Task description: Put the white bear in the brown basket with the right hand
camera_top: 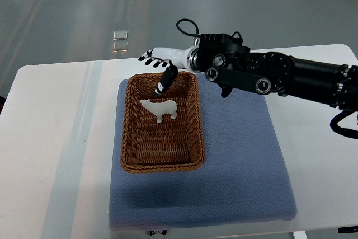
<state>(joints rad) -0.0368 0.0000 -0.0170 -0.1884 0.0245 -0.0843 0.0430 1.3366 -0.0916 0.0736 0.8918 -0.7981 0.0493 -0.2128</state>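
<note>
A small white bear (160, 108) stands upright on the floor of the brown wicker basket (133, 141), toward its far end. My right hand (159, 65) reaches in from the right and hovers over the basket's far rim, just above and beyond the bear. Its white fingers (149, 57) are spread and its black-tipped thumb (165, 80) points down toward the bear. The hand holds nothing and does not touch the bear. The left arm does not show.
The basket sits on a blue-grey mat (240, 160) laid on a white table (50, 138). The right arm's dark forearm (279, 74) crosses the mat's far right. Grey floor lies beyond the table's far edge.
</note>
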